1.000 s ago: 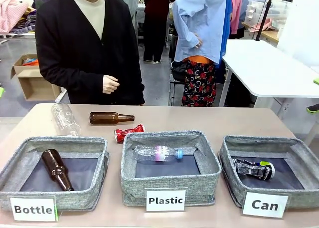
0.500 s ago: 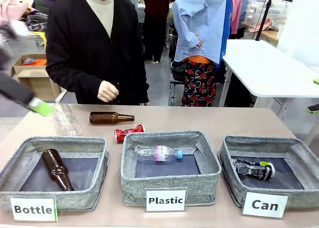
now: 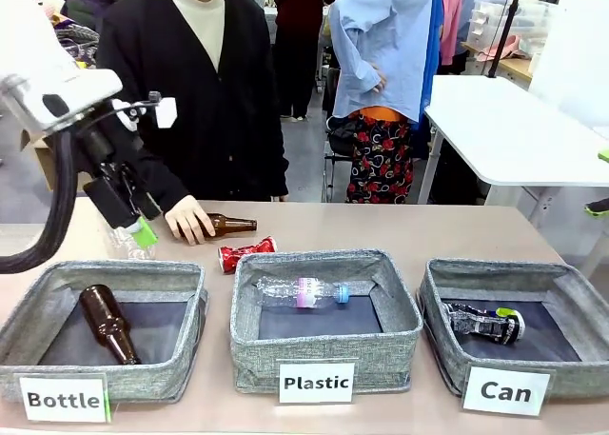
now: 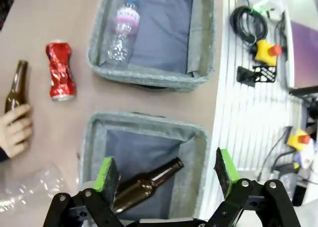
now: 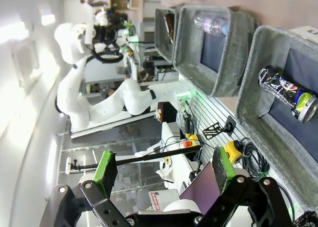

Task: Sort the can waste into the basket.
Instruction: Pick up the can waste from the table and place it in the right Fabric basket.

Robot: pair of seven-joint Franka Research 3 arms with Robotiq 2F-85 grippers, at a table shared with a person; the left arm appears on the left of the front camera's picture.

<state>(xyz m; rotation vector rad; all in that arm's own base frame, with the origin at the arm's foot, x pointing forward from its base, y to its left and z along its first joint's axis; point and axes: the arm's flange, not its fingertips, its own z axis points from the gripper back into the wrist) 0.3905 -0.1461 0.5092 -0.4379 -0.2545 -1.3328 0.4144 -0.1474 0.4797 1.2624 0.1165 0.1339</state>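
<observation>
- Since half a sec ago the left arm has swung further in from the left of the front view. Its left gripper (image 4: 165, 163) now hangs over the left part of the table, by the clear bottle (image 4: 30, 189) lying there and the "Bottle" basket (image 3: 57, 273).
- The person's hand (image 3: 189, 220) has also come down and now rests on the brown bottle (image 3: 231, 226) on the tabletop. We see no shift in either can.
- Left gripper: jaws spread wide, nothing between the pads. Its wrist cam looks down past them into the "Bottle" basket, w/ a second brown bottle (image 4: 144, 185) inside.
- Red can (image 3: 246, 254): crushed, on the bare table just behind the far-left corner of the "Plastic" basket (image 3: 324, 260), near the brown bottle's neck but apart from it. In the front view it lies to the right of the left gripper, not under it. In the left wrist view it sits up and left of the fingers, well clear of them.
- Black-and-silver can (image 3: 485, 323): on its side inside the "Can" basket (image 3: 504, 268), green end to the right.
- Right gripper (image 5: 163, 165): jaws wide, holding nothing. It seems to sit back off the table on the robot's side, tho the tilted wrist view makes that hard to judge. The "Can" basket and its can are up and right of the fingers, well apart.
</observation>
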